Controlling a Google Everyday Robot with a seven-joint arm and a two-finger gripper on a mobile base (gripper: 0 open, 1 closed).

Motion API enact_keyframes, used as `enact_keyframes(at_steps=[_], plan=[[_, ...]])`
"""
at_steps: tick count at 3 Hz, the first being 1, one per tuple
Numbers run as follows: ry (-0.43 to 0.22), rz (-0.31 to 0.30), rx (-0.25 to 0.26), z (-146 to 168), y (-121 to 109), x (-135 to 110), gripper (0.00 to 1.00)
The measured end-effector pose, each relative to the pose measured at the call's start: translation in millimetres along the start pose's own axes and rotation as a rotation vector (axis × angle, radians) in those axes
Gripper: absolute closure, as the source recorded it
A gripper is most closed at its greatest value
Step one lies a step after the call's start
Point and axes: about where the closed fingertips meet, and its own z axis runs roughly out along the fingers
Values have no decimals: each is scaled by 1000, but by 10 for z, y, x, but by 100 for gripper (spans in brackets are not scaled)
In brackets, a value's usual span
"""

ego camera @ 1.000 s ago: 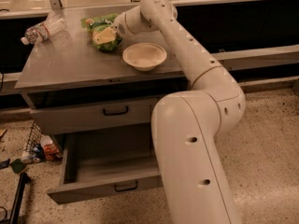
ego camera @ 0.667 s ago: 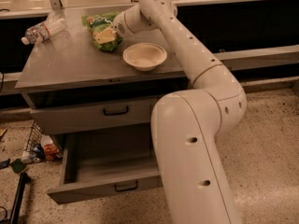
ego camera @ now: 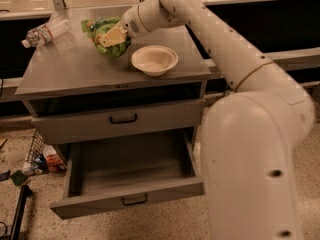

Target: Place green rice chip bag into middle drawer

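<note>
Nearest, the robot's bulky white arm [ego camera: 250,149] fills the right side and is cut off by the bottom edge. It leaves the right end of the grey metal cabinet in view. Low on the cabinet a pulled-out grey drawer [ego camera: 125,199] with a dark handle stands open, and whatever lies beneath it is hidden. To its left on the speckled floor sits dim wire-and-packet clutter [ego camera: 42,156], hard to make out. Above the open drawer is a closed grey drawer [ego camera: 122,119].

On the flat grey cabinet top [ego camera: 75,69] a round white bowl [ego camera: 154,60] stands near the front right. Just behind and left of it lies the crinkly bright-green rice chip bag [ego camera: 95,26]. The tan gripper [ego camera: 112,36] rests across the bag and covers part of it. Its jaws clasp the bag. Farther left, a clear plastic bottle [ego camera: 46,32] lies on its side near the back edge.
</note>
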Motion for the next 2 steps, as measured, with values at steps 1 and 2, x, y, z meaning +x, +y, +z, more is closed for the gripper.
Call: enact_keyframes(at_steps=[1, 2], plan=[[19, -36, -54, -296, 568, -139, 100], [20, -31, -54, -231, 528, -112, 100]])
